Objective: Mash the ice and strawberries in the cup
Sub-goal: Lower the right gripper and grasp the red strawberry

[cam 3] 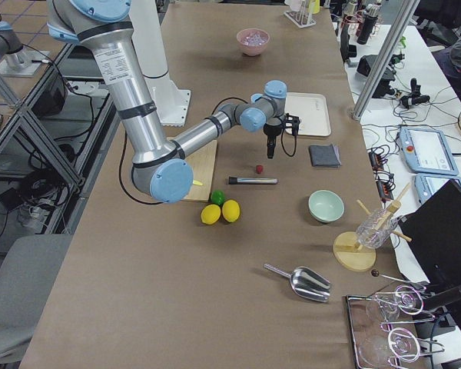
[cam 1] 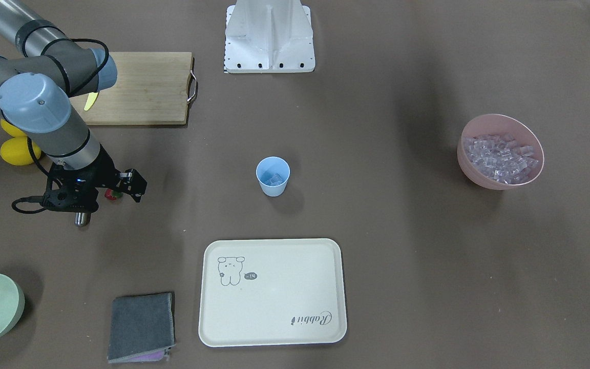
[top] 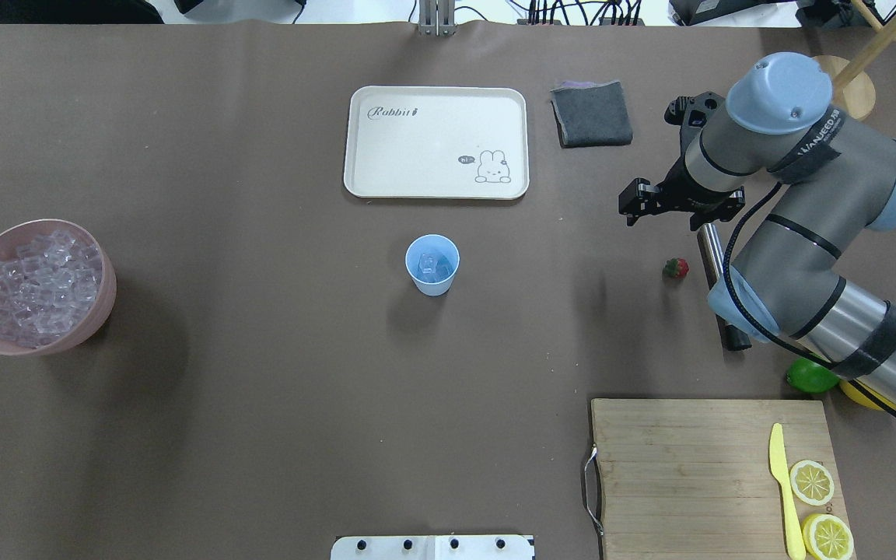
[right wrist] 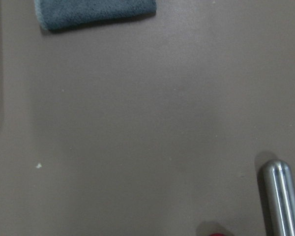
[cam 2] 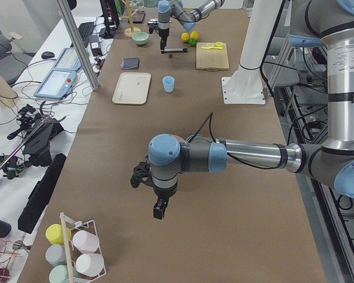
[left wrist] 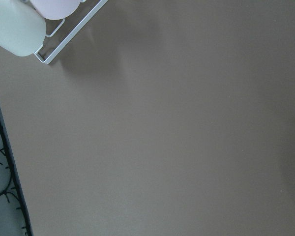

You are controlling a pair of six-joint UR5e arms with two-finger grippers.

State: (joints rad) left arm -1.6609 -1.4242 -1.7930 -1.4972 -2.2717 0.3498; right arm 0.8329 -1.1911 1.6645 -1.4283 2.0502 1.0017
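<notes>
Red strawberry (top: 675,268) lies on the brown worktop (top: 261,389), near the right tool (top: 638,204) and just beside a steel rod (top: 711,249). The blue cup (top: 436,285) with ice (top: 433,267) stands mid-worktop, well apart. You can tell that the right tool is released, but you cannot tell whether the left tool (cam 2: 159,210) is clenched or released.

The left arm (cam 2: 242,156) and right arm (top: 806,257) are grey tubes with pale-blue joint caps. The right arm carries black bands, a black cable (cam 1: 13,206) and white lettering. The base (cam 1: 269,41) is white with dark screws.
</notes>
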